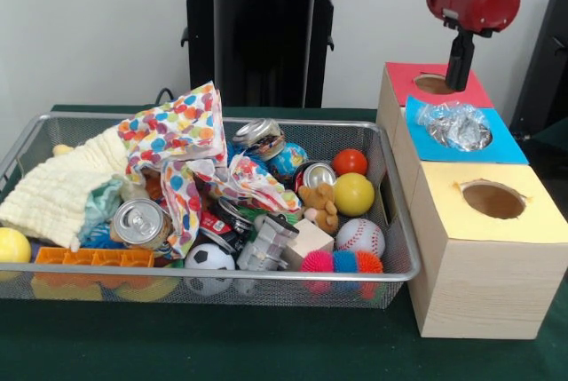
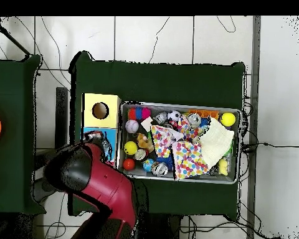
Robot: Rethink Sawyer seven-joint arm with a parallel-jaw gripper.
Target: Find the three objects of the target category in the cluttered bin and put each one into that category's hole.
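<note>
- Front view put your gripper (image 1: 459,75) above the red-topped box (image 1: 404,79), its dark tip at the rim of that box's hole (image 1: 434,84); it was carrying nothing, though I could not tell whether it was open or shut.
- You could not read the target category from these frames. Judging by the crumpled foil-like wad (image 1: 455,124) sitting over the blue-topped box (image 1: 506,146), one risk was that the wad had jammed in its opening instead of dropping through.
- Cans (image 1: 142,223) lay half buried under the spotted cloth (image 1: 182,146) in the wire bin (image 1: 404,248), so a descent there could have snagged the fabric and dragged clutter out over the rim.
- Balls such as the yellow ball (image 1: 353,194) and the baseball (image 1: 359,237) sat packed against the bin's wall beside the boxes, and would likely have rolled away under a poor pinch.
- Overhead view showed your red arm (image 2: 105,183) reaching from the picture's bottom towards the boxes, its bulk hiding the red box.
- The yellow-topped box (image 1: 541,221) stood with its hole clear.
</note>
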